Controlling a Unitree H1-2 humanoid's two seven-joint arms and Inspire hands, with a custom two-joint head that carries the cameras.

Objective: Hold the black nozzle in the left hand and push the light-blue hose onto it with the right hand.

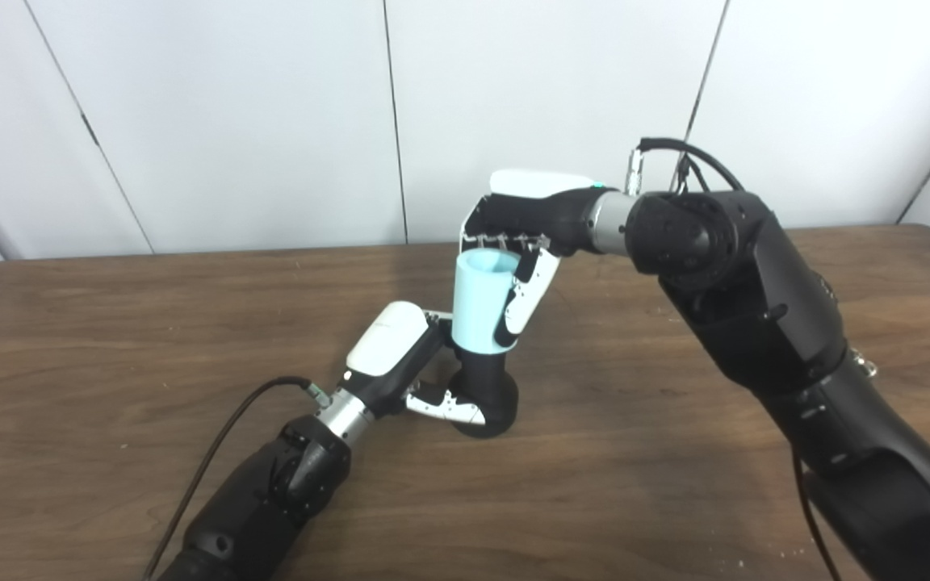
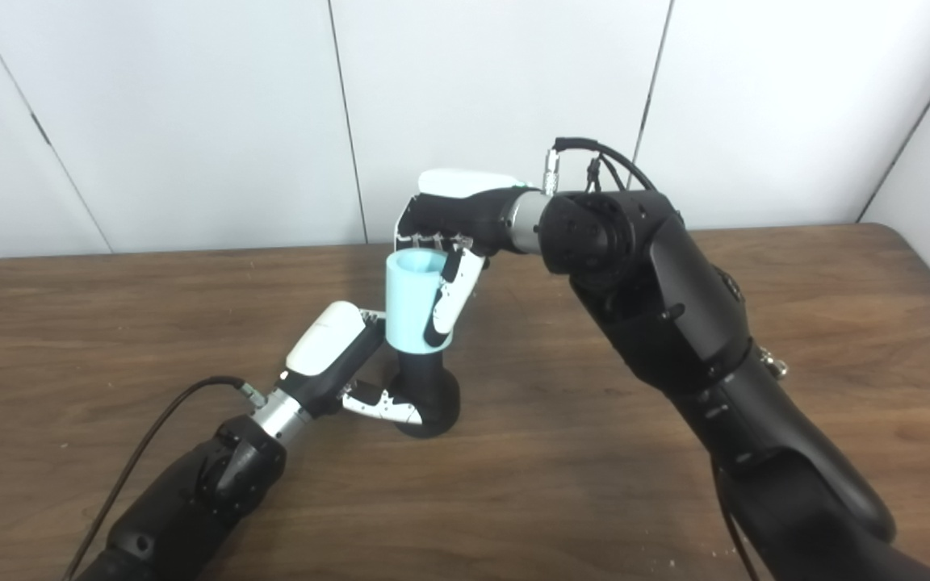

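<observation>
- Left robot hand [image 1: 404, 363] had its fingers hidden behind the black nozzle [image 1: 485, 395]; only the thumb showed across the nozzle's near side, closed on it.
- Nozzle stood upright, base on the counter [image 1: 110, 339], roughly centre; its top end was hidden inside the light-blue hose [image 1: 477, 303].
- Hose sat upright over the nozzle, open end up; how far down it was seated couldn't be made out.
- Right robot hand [image 1: 525, 242] came in from the right, fingers curled down the hose's right side, gripping it; the fingers on the hose's far side were out of sight.
- Right arm [image 1: 764, 323] was cut off at the bottom right edge, left arm cut off at the bottom edge.
- A black cable [image 1: 223, 436] ran from the left wrist off the bottom edge; more cable looped above the right wrist.
- Counter was dark brown wood grain, a few pale specks near the bottom right.
- Far behind stood white wall panels [image 1: 231, 121] with thin dark seams.
</observation>
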